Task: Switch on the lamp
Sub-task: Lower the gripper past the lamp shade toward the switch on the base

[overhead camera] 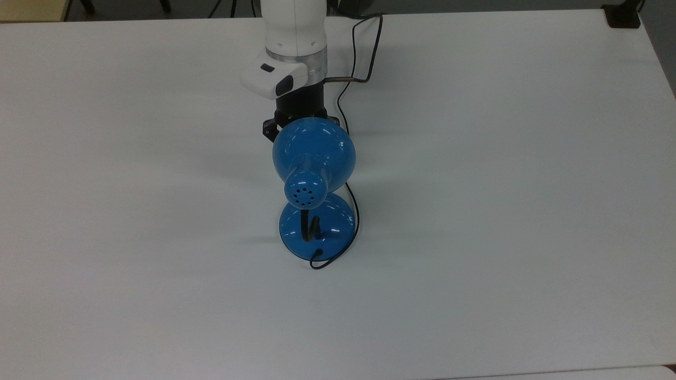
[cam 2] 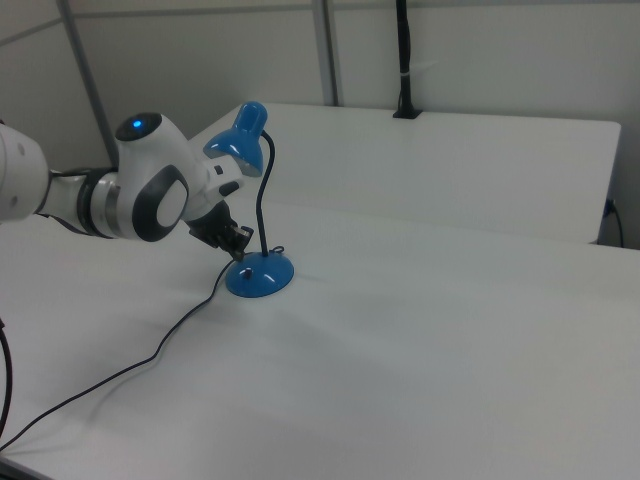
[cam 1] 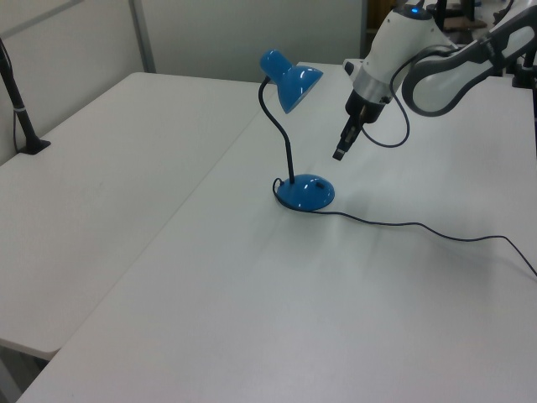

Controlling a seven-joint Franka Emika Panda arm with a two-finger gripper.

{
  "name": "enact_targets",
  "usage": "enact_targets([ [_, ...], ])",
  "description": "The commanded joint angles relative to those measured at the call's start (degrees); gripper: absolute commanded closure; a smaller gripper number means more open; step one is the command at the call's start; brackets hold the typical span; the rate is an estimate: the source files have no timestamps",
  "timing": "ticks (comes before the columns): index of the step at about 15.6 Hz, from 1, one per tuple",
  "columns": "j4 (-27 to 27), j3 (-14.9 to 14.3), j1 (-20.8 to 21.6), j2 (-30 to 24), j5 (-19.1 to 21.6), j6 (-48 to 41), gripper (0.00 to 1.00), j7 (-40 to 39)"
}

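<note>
The lamp stands on the white table (overhead camera: 501, 184), with its blue domed shade (overhead camera: 313, 153) over its round blue base (overhead camera: 317, 232). In the left view the shade (cam 1: 289, 80) tops a black curved neck above the base (cam 1: 306, 193). No light shows under the shade. My gripper (cam 1: 339, 154) is shut and empty, pointing down at a slant, a little above the table just to the left view's right of the base. In the right view the gripper (cam 2: 241, 254) hovers right beside the base (cam 2: 262, 276). In the top view the shade covers the fingertips.
The lamp's thin black cord (overhead camera: 353, 63) runs from the base past my arm to the table's far edge; it also trails across the table (cam 1: 419, 227). A black clamped post (cam 1: 21, 109) stands on the adjoining table. A black block (overhead camera: 623, 16) sits at one corner.
</note>
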Motion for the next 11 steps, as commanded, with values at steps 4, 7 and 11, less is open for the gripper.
enact_targets([
  [4, 0.0, 0.6, 0.4, 4.8, 0.7, 7.8, 1.0, 0.6],
  [7, 0.1, 1.0, 0.4, 6.1, 0.4, 10.1, 1.0, 0.5],
  [11, 1.1, 1.1, 0.4, 7.3, 0.3, 10.2, 1.0, 0.6],
])
